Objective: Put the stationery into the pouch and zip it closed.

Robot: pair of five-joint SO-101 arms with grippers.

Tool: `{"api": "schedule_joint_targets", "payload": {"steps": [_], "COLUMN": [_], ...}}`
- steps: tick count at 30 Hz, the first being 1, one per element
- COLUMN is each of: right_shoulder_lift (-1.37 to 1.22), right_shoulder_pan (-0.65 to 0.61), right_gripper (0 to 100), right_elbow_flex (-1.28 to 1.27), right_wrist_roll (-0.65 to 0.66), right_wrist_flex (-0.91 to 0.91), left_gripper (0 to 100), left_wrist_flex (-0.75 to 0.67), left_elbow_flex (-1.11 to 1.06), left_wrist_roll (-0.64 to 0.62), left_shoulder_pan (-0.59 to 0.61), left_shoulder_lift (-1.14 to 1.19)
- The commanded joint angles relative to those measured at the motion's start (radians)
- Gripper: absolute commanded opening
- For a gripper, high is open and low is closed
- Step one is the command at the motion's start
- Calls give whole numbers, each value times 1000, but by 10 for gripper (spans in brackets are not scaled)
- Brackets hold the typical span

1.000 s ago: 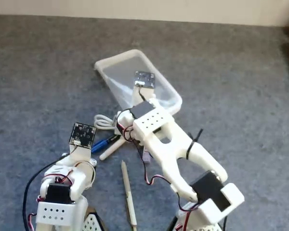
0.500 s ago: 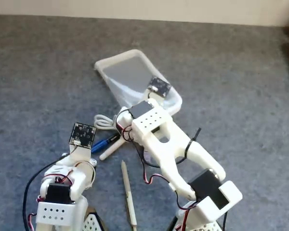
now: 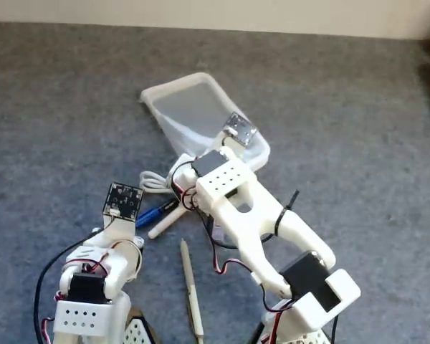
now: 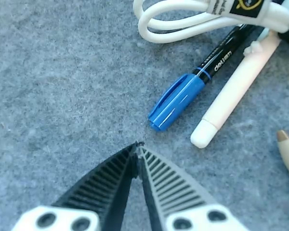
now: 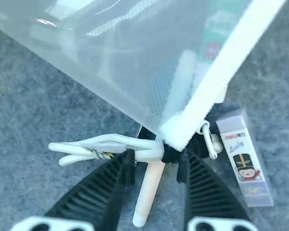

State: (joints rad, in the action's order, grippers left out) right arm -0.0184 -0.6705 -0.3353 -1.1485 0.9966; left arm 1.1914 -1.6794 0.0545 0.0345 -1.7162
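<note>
The translucent mesh pouch (image 3: 193, 115) lies on the carpet with items under it. My right gripper (image 5: 156, 163) stands open, and its two fingers straddle the pouch's near corner (image 5: 172, 137), by the zipper pull (image 5: 208, 140). A blue-capped pen (image 4: 176, 102), a white pen (image 4: 231, 96) and a coiled white cable (image 4: 180, 17) lie just ahead of my left gripper (image 4: 137, 144), which is shut on nothing. A beige pen (image 3: 190, 287) lies between the two arms. A small boxed eraser (image 5: 243, 163) sits beside the pouch corner.
Grey carpet covers the whole work area. The right arm (image 3: 258, 215) stretches from the near right edge over the loose stationery to the pouch. The left arm (image 3: 100, 276) sits at the near left. A pale wall base runs along the far edge.
The right arm's wrist has turned almost in place at the pouch's near corner. The left arm and the loose stationery have not moved.
</note>
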Motion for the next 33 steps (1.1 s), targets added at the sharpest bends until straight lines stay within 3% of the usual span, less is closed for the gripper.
{"api": "schedule_joint_targets", "payload": {"steps": [1,8,20,25,33], "right_shoulder_lift": [-5,-189,-206,-206,-205], "right_shoulder_pan": [-8,-5,-7,-7,-2], "right_gripper": [149,149,149,146,146], "right_elbow_flex": [53,96,125,117,117], "right_wrist_roll": [-12,-8,-2,83,342], "right_wrist_flex": [-22,-16,110,131,381], "left_gripper": [5,5,5,5,5], "left_wrist_flex": [8,8,8,8,8], "left_elbow_flex": [-22,-22,-22,-22,-22], "left_wrist_roll": [-9,-9,-9,-9,-9], "left_shoulder_pan": [13,13,13,13,13], "left_shoulder_lift": [-12,-12,-12,-12,-12]}}
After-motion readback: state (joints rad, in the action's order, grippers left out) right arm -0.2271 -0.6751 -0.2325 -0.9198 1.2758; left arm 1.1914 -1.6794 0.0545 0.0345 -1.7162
